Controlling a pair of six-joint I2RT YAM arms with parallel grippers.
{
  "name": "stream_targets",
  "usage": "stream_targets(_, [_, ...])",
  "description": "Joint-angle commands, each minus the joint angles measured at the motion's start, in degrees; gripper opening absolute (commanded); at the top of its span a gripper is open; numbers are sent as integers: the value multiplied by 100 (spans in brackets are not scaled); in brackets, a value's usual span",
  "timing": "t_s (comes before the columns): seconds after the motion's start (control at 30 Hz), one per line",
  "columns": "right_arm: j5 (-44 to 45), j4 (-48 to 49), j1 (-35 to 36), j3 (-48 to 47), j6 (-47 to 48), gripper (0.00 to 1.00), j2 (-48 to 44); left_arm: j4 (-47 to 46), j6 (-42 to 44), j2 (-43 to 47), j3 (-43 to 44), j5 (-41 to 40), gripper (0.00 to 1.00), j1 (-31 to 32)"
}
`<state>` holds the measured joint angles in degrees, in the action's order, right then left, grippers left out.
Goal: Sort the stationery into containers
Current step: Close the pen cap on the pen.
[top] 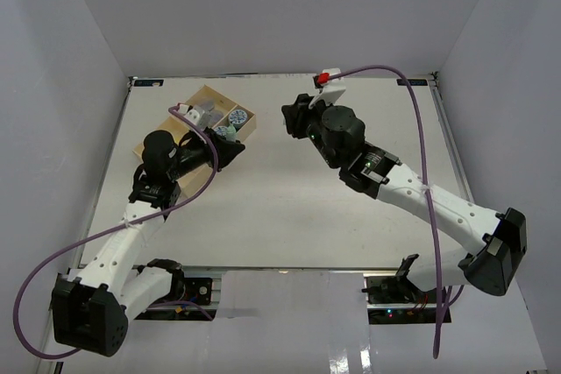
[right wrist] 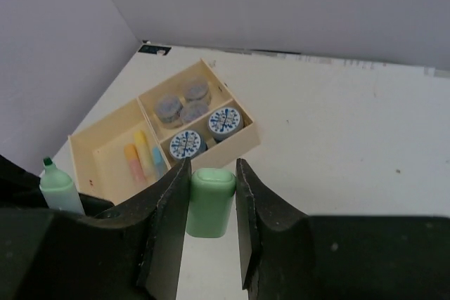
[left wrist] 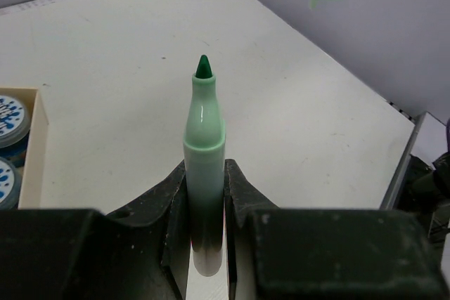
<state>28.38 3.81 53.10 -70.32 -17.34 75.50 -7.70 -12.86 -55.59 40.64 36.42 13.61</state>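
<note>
The top view looks steeply down from above the near edge of the table, taking in all of it, with the tray small and distant. The left wrist view sits low just beside the tray, facing away from it and catching only one corner. The right wrist view looks back at the whole tray from farther off, so all three views share it.

I work over a flat white table, faintly speckled and closed in by pale walls on the left, right and far sides. A shallow pale-wood tray with three compartments lies on it in the far-left part, turned askew to the edges. A small black label marks the far-left corner. A red-and-white piece sits on my right wrist.
</note>
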Motion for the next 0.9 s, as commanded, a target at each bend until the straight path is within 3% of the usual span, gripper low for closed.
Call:
stream_targets(0.0, [212, 1278, 86, -375, 485, 8, 166, -547, -252, 5, -74, 769, 4, -25])
stream_targets(0.47, [537, 2571, 745, -1246, 1074, 8, 1300, -759, -454, -145, -144, 744, 3, -7])
stream_targets(0.87, [809, 2414, 1194, -1792, 1444, 8, 1915, -689, -410, -92, -153, 489, 3, -7])
